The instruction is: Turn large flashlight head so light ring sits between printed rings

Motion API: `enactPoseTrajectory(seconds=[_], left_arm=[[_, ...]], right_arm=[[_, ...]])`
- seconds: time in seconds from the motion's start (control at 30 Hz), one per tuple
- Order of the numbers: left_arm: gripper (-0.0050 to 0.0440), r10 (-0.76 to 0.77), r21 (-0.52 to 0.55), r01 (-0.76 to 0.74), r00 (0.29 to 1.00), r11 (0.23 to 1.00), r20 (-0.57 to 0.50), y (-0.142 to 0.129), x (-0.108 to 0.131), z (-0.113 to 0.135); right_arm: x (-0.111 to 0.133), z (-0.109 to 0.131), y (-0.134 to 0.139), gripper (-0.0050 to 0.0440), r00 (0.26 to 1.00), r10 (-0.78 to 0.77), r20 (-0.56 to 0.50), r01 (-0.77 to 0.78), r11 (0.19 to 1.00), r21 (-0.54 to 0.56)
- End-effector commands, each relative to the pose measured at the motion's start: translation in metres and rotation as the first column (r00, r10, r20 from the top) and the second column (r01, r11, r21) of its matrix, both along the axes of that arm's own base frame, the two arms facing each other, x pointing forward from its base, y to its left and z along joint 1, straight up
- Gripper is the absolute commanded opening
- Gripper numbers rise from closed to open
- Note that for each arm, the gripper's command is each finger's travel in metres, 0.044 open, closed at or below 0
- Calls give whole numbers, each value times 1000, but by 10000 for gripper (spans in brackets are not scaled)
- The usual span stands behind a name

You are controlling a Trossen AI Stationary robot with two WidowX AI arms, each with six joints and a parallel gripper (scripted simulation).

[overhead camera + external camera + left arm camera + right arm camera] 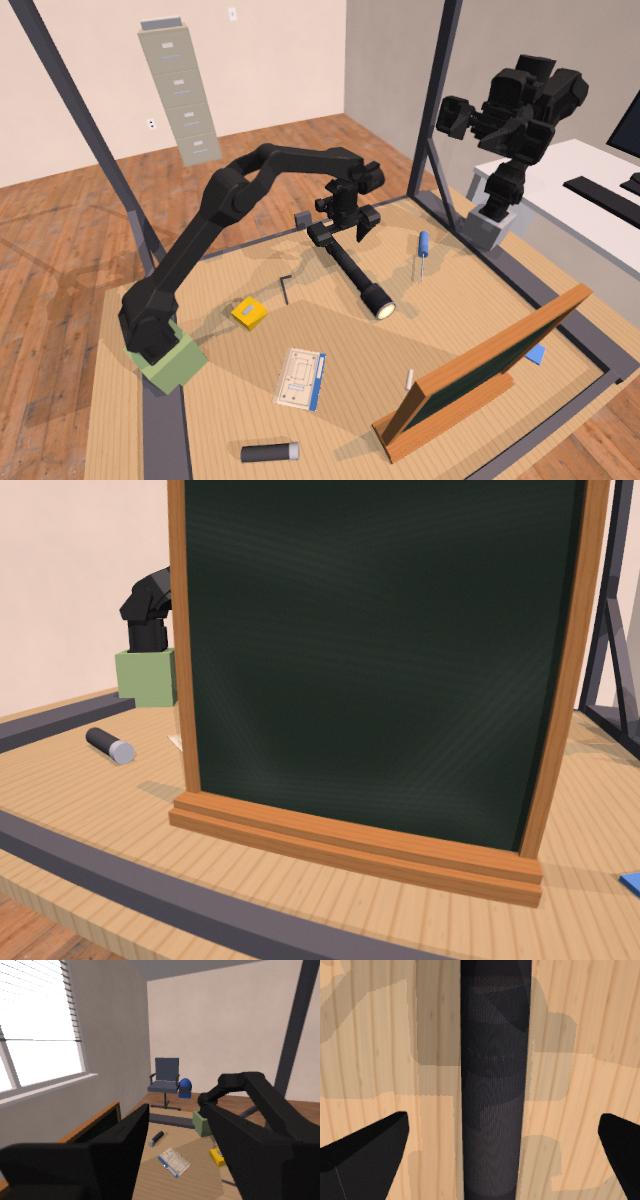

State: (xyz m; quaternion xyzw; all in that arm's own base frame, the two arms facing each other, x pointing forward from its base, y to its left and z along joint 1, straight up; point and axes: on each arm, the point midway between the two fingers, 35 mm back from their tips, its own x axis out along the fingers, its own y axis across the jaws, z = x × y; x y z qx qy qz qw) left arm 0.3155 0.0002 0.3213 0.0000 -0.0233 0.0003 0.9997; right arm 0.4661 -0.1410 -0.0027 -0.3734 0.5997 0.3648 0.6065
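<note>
- Top view: big flashlight (355, 269) (495, 1085) lies on the table (336, 330)
- Right gripper (345, 239) (505, 1116) wide open around its handle, holding nothing
- Left gripper (469, 139) (176, 1106) about half open, up high, holding nothing
- Board (496, 345) (361, 660) (90, 1127) stands up

Flashlight (354, 268) (492, 1085) black, lens pale yellow. Board (555, 313) (372, 650) dark green, frame orange-brown. Screwdriver handle (423, 243) blue. Tabletop (330, 330) (77, 800) (195, 1147) (437, 1125) tan, striped grain. Mounting blocks: one green (178, 364) (147, 678) (202, 1124), one grey (483, 229). Small box (249, 313) (217, 1157) yellow.
</note>
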Motion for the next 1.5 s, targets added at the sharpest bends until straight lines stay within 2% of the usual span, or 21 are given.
enactPoseTrajectory(seconds=[0.0, 0.7, 1.07, 1.1, 1.47], left_arm=[[238, -2, 1, 2, 1000, 1000, 20, 0, -1, 8], [238, -2, 1, 2, 1000, 1000, 20, 0, -1, 8], [238, -2, 1, 2, 1000, 1000, 20, 0, -1, 8], [238, -2, 1, 2, 1000, 1000, 20, 0, -1, 8], [238, -2, 1, 2, 1000, 1000, 20, 0, -1, 8]], right_arm=[[1, -1, 0, 440, 1000, -4, 12, 4, 1000, -2], [0, -36, 0, 440, 1000, -4, 2, 4, 1000, 2], [-1, -42, 0, 440, 1000, -3, -1, 3, 1000, 3], [-1, -42, 0, 130, 1000, -3, 0, 3, 1000, 3], [0, -40, -1, 130, 1000, -2, 6, 2, 1000, 2]])
